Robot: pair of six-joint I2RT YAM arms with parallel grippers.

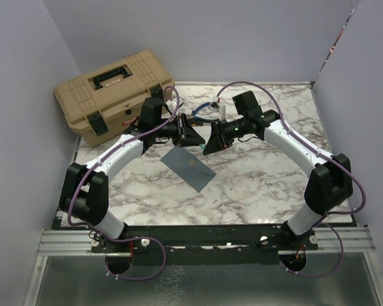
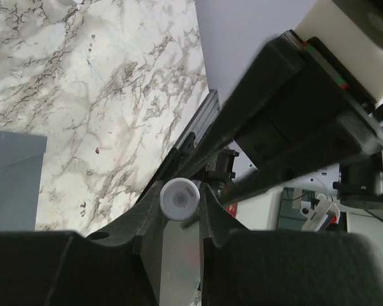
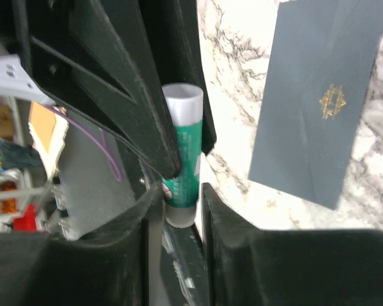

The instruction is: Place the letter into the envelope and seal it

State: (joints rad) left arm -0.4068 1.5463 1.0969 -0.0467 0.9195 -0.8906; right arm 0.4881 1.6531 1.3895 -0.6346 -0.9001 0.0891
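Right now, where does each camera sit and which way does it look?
Top camera: high behind the arms, looking down at table, envelope, toolbox; left arm and right arm show.
Left wrist camera: on the left arm, looking along the left fingers at a glue stick.
Right wrist camera: on the right arm, looking past the right fingers at glue stick and envelope.
Shared: both wrists see the glue stick.

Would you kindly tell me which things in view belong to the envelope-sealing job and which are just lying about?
Belonging to the job:
envelope, lying flat
glue stick, held in the left claw

Just lying about:
tan toolbox, at the back left
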